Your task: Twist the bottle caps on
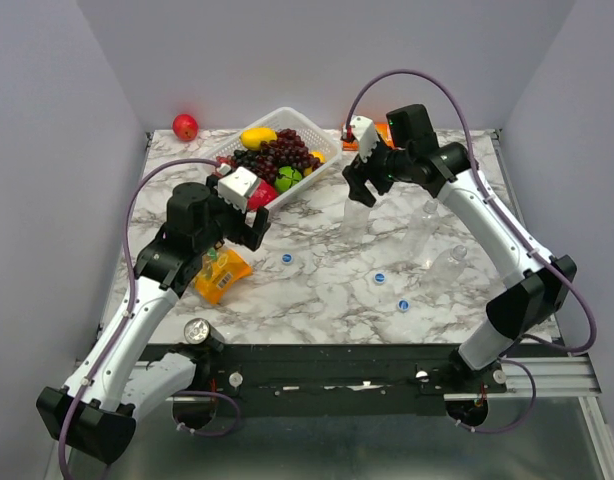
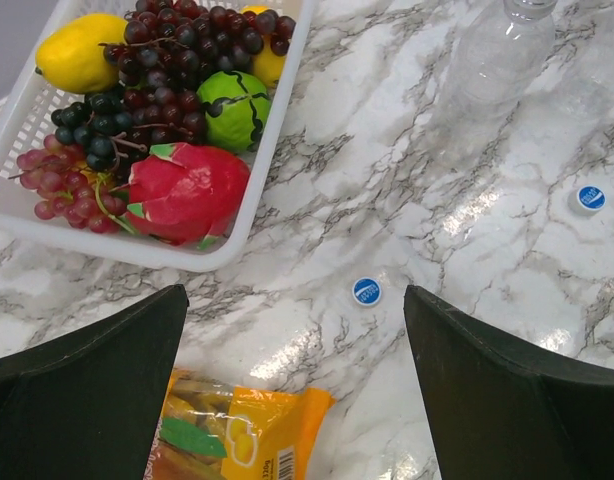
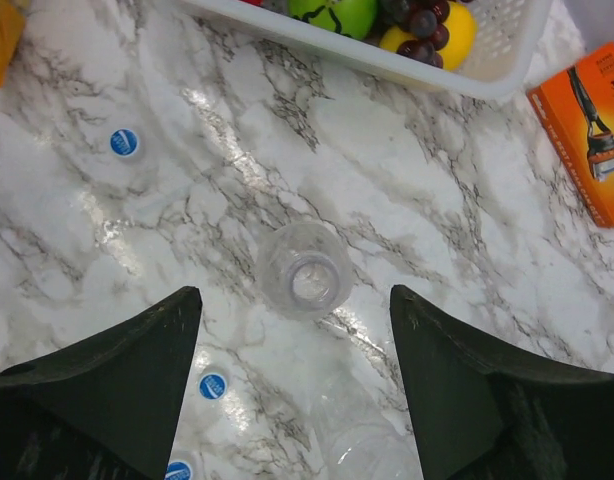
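Clear ribbed bottles (image 1: 422, 228); blue caps (image 1: 380, 277) lie loose, white mark too sm. to read. Left end effector (image 2: 295, 300) & right end effector (image 3: 295, 293) both released.

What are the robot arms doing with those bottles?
The right arm is getting ready to pick one up. The right end effector hangs open over an upright, uncapped bottle. The left end effector hangs open over a blue cap on the marble table. All three caps lie loose, and nothing is held.

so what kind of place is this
Probably a robot lab test cell: left arm and right arm bolted to a marble-patterned table, plain walls around, props like a fruit basket and loose bottle caps.
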You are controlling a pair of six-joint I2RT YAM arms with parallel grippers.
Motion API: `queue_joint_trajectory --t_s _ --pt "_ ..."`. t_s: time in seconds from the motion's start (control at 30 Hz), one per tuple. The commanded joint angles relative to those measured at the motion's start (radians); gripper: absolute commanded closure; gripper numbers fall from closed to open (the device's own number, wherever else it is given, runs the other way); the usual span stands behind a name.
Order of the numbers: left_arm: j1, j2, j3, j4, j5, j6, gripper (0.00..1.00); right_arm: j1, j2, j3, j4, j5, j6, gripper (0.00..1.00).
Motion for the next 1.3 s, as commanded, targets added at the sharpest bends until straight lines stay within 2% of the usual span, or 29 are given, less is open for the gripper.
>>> queue_joint_trajectory --t_s 0.0,0.23,0.37,0.63,0.83,0.87,0.97,1.03,1.07,1.13,1.27 --pt "-0.014 -0.010 -0.007 -0.007 0.060 0.015 0.01 0.002 0.062 0.050 0.042 0.111 0.056 0.17" --pt "-0.016 -0.004 -0.026 0.023 0.093 -0.016 0.01 0.002 0.097 0.021 0.034 0.128 0.046 0.23" --pt "-0.016 0.002 -0.037 0.038 0.097 -0.021 0.01 0.002 0.111 -0.006 0.034 0.139 0.045 0.31" --pt "-0.016 0.024 -0.048 0.064 0.117 -0.028 0.01 0.004 0.126 -0.034 0.026 0.139 0.046 0.36" --pt "-0.016 0.050 -0.077 0.121 0.149 -0.039 0.01 0.004 0.126 -0.057 0.025 0.131 0.037 0.51" --pt "-0.016 0.058 -0.091 0.137 0.158 -0.041 0.01 0.004 0.126 -0.060 0.025 0.124 0.036 0.60" --pt "-0.022 0.104 -0.117 0.209 0.211 -0.053 0.01 0.006 0.122 -0.046 0.019 0.107 0.031 0.76" --pt "-0.047 0.148 -0.131 0.271 0.244 -0.033 0.01 0.006 0.108 -0.014 -0.004 0.091 0.023 0.80" --pt "-0.056 0.159 -0.151 0.297 0.279 -0.018 0.01 0.006 0.102 -0.003 -0.013 0.070 0.025 0.87" --pt "-0.089 0.183 -0.183 0.406 0.306 0.007 0.01 0.006 0.090 0.059 -0.076 0.027 0.017 0.92" --pt "-0.168 0.237 -0.237 0.562 0.251 0.048 0.01 0.006 0.090 0.173 -0.205 -0.109 0.022 0.96"
